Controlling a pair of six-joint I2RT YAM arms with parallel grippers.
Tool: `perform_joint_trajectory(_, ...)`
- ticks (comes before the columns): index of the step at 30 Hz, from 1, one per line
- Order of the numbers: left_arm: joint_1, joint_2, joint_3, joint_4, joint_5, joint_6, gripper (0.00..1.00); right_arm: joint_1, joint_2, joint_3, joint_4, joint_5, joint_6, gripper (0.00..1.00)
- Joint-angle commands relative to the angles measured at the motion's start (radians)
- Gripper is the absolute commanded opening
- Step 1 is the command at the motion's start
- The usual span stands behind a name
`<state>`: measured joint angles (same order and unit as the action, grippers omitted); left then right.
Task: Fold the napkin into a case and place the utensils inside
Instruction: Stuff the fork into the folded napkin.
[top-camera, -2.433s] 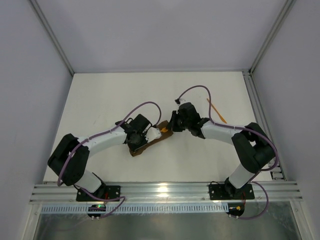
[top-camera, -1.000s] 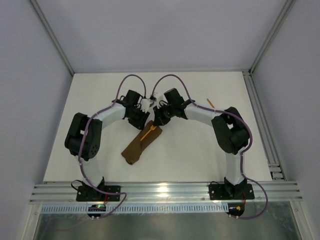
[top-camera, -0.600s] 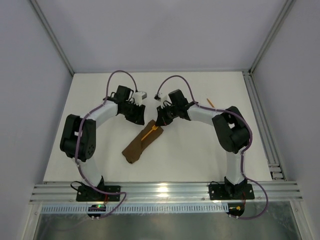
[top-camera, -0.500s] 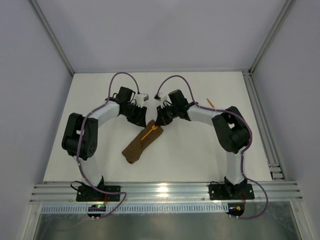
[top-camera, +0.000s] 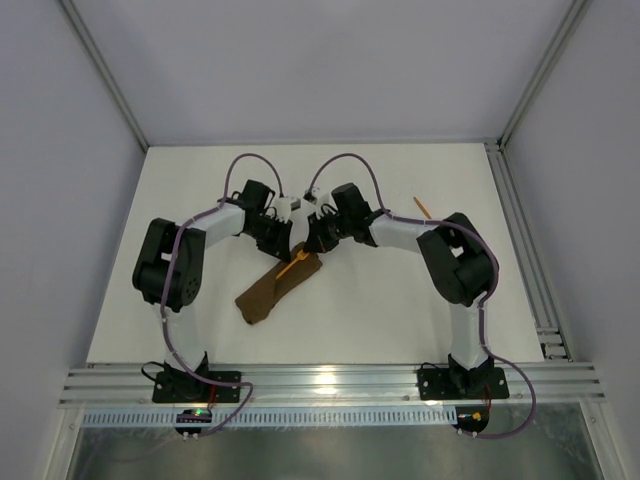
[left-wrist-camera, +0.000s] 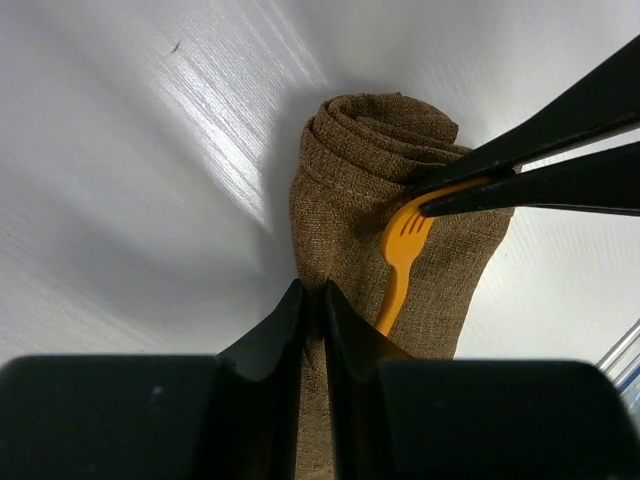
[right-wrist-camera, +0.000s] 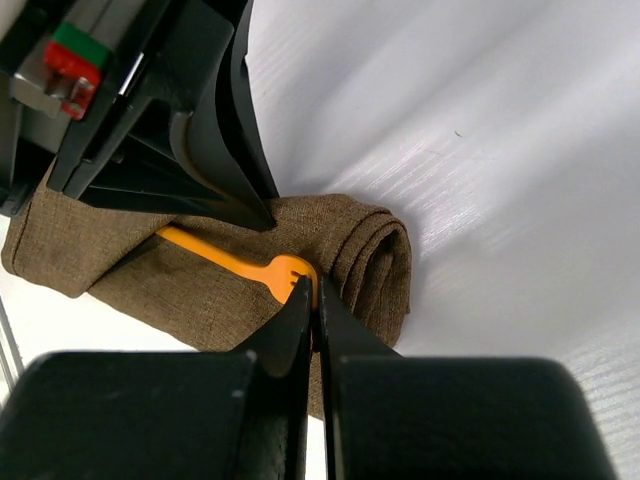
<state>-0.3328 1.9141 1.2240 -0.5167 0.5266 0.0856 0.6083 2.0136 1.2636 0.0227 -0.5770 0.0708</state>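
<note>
The napkin (top-camera: 262, 295) lies as a narrow dark brown case in the middle of the table, its rolled end (left-wrist-camera: 350, 165) pointing away from the arms. An orange fork (top-camera: 294, 266) rests on its upper end. My left gripper (left-wrist-camera: 312, 295) is shut on a fold at the case's edge (right-wrist-camera: 200, 290). My right gripper (right-wrist-camera: 313, 290) is shut on the fork's tine end (left-wrist-camera: 405, 235), with orange showing between its tips. The two grippers meet over the case's far end, left gripper (top-camera: 287, 240) and right gripper (top-camera: 313, 245). A second thin orange utensil (top-camera: 422, 207) lies apart at the far right.
White table top (top-camera: 400, 310) with an aluminium rail along its right edge (top-camera: 520, 250) and another along the front (top-camera: 320, 378). Grey walls close in the back and sides. Both arms' purple cables arch above the case.
My left gripper has moved toward the far end of the case and closed on its edge. The case's near end has slid slightly left. The right gripper stays shut at the fork.
</note>
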Motion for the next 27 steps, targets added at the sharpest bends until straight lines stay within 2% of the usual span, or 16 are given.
perform_joint_trajectory(1,-0.005,0.003,0.008,0.024,0.032,-0.001,0.08,0.031,0.013,-0.004,0.060,0.051,-0.012,0.03)
perform_joint_trajectory(4,-0.005,-0.009,0.009,0.035,0.036,-0.007,0.02,0.045,0.020,-0.001,0.049,0.060,-0.016,0.03)
perform_joint_trajectory(7,-0.005,-0.013,0.003,0.037,0.047,-0.015,0.00,0.057,0.019,-0.019,0.080,0.057,0.010,0.03)
perform_joint_trajectory(19,-0.003,-0.029,-0.012,0.064,0.030,-0.030,0.00,0.088,0.062,-0.020,0.091,0.066,0.046,0.04)
perform_joint_trajectory(22,-0.003,-0.038,-0.017,0.066,0.026,-0.027,0.00,0.087,0.059,-0.026,0.089,0.071,0.052,0.10)
perform_joint_trajectory(24,-0.003,-0.041,-0.020,0.064,0.024,-0.021,0.00,0.087,0.051,-0.024,0.085,0.083,0.060,0.22)
perform_joint_trajectory(27,-0.003,-0.047,-0.027,0.057,0.019,-0.009,0.00,0.087,0.011,-0.020,0.069,0.104,0.050,0.34)
